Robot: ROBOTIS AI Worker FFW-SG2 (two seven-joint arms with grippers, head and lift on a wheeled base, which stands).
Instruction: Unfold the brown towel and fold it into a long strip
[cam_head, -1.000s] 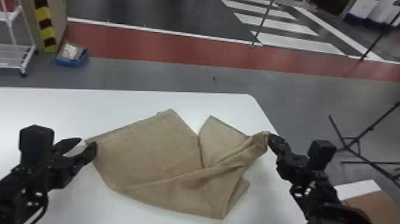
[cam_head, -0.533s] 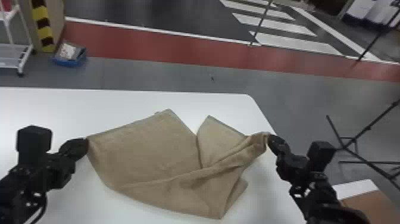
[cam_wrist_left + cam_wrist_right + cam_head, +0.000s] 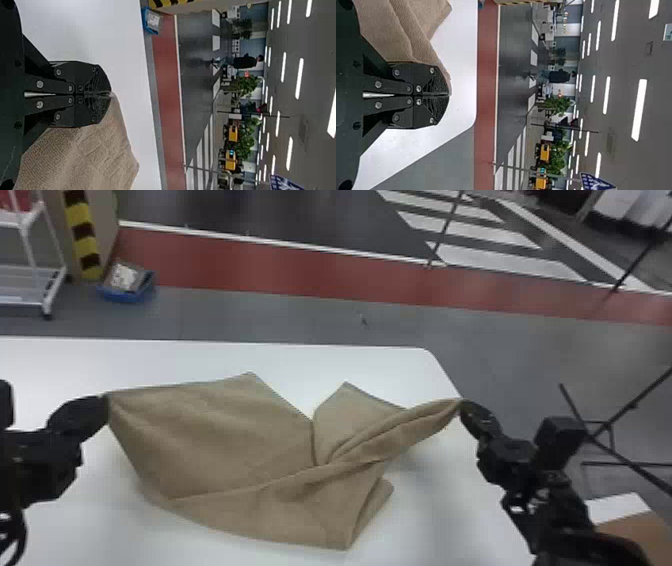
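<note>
At the towel's left end, my left gripper (image 3: pixel 104 405) has its two fingers closed together, with a corner of the brown towel (image 3: pixel 235 445) pinched between their tips. Across at the other end, my right gripper (image 3: pixel 462 405) is clamped as well, gripping the narrow, gathered end of the cloth at its fingertips; in my right wrist view, folds of towel run back alongside the fingers.

Between my two grippers the towel spans the white table (image 3: pixel 345 357), its left part a broad, fairly smooth panel. Toward the far side it shows two peaks, the left one wider, with a V-shaped notch of tabletop between them. From my right gripper a thick, rolled fold slants down leftward across the cloth, thinning into a crease near the lower left. The near edge bows in a curve toward a pointed corner at the lower right, and a small flap shows just beside that corner.

Past the table's far edge runs gray floor, then a red strip (image 3: pixel 280 265) bordered by a white line. Over to the far left, a blue bin (image 3: pixel 125 292) sits on the floor near a white rack (image 3: pixel 30 250). Off to the right, beyond the table, are a black metal stand (image 3: pixel 607 435) and part of something brown and white.
</note>
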